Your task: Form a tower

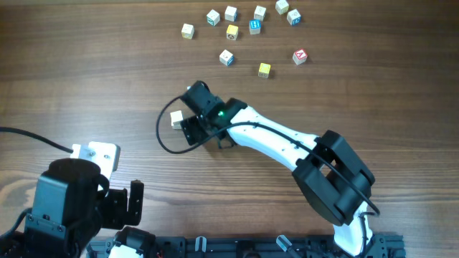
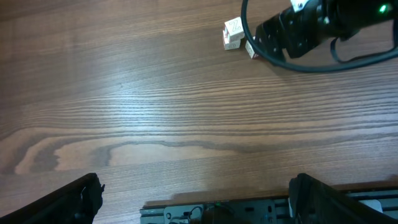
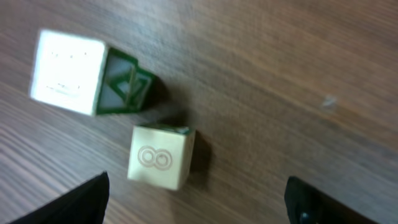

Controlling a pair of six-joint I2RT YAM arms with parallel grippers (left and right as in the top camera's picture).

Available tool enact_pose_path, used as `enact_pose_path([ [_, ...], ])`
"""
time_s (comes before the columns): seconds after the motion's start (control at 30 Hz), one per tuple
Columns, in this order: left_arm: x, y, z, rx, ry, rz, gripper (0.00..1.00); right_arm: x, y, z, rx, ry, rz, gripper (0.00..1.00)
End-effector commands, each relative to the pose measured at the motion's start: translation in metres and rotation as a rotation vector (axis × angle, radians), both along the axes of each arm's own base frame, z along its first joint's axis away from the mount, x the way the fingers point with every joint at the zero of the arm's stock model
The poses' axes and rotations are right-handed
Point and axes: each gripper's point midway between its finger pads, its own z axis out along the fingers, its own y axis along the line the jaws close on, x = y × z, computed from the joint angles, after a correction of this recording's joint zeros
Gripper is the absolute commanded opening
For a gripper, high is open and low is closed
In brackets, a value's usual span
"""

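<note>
The tower (image 2: 232, 34) is a small stack of pale cubes that looks two high in the left wrist view; from overhead only its pale top (image 1: 176, 118) shows. In the right wrist view it (image 3: 69, 71) has a white top and a green-patterned side. A loose pale cube (image 3: 160, 155) with a double-ring mark lies on the table just beside it, apart from it. My right gripper (image 3: 199, 208) hangs open above that cube, holding nothing. The same gripper (image 1: 185, 123) shows left of centre from overhead. My left gripper (image 2: 196, 202) is open and empty near the front edge.
Several loose letter cubes (image 1: 231, 32) lie scattered at the back, with a red-and-white "A" cube (image 1: 300, 56) and a yellow cube (image 1: 265, 69) nearer. A black cable (image 1: 162, 137) loops beside the right gripper. The left arm (image 1: 64, 204) sits at the front left.
</note>
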Motion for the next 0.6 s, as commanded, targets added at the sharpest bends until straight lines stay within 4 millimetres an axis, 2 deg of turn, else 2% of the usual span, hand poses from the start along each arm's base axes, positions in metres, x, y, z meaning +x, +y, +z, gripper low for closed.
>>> enact_pose_path([
  [0.0,0.000,0.001,0.001,0.006,-0.005,-0.003,1.00,-0.003,0.007,-0.004,0.028,-0.003,0.027,0.91],
  [0.1,0.000,0.001,0.001,0.006,-0.005,-0.003,1.00,0.000,0.012,-0.008,0.043,-0.014,0.026,0.90],
  [0.17,0.000,0.001,0.001,0.006,-0.005,-0.003,1.00,0.002,0.015,-0.015,0.050,-0.016,0.024,0.86],
  [0.27,0.000,0.001,0.001,0.006,-0.005,-0.003,1.00,-0.002,0.019,-0.024,0.053,0.004,0.039,0.67],
  [0.5,0.000,0.001,0.001,0.006,-0.005,-0.003,1.00,-0.002,0.019,-0.026,0.051,0.009,0.038,0.66],
  [0.57,0.000,0.001,0.001,0.006,-0.005,-0.003,1.00,-0.003,0.019,-0.026,0.052,0.013,0.041,0.56],
])
